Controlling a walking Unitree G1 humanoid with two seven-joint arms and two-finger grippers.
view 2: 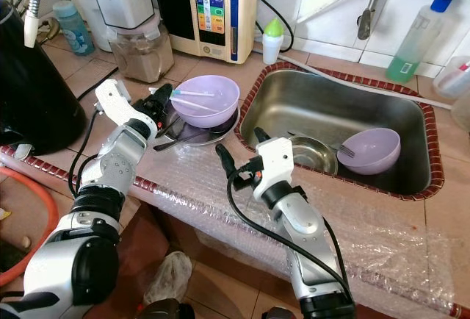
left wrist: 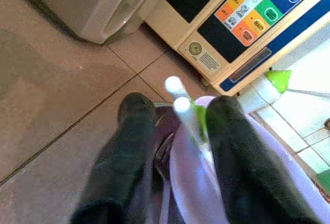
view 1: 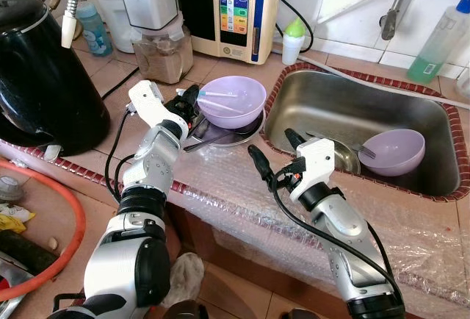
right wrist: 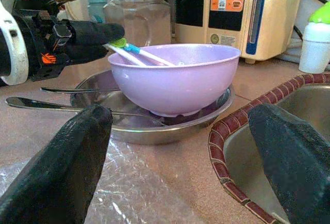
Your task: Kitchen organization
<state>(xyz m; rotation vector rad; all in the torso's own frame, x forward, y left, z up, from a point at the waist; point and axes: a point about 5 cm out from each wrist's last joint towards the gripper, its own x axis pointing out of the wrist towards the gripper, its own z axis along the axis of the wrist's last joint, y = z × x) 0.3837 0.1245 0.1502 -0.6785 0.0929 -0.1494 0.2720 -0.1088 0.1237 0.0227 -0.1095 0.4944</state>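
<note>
A purple bowl (view 1: 233,101) sits on a steel plate (view 1: 220,138) on the tiled counter, left of the sink (view 1: 323,91). Two white utensil handles (left wrist: 180,97) stick out over its near-left rim. My left gripper (view 1: 192,103) is at that rim, open, with the handles between its fingers (left wrist: 129,146); one finger is outside the bowl and the other is over it. My right gripper (view 1: 272,144) hovers wide open over the bubble wrap (view 1: 235,190) at the counter's front, pointing at the bowl (right wrist: 175,77). A second purple bowl (view 1: 393,150) lies in the sink.
A small steel bowl (view 1: 344,159) and a fork (view 1: 365,151) lie in the sink. A long steel utensil (right wrist: 36,103) rests on the plate. A black kettle (view 1: 40,76) stands at left, with a jar (view 1: 158,51), a water machine (view 1: 235,6) and bottles (view 1: 292,40) behind.
</note>
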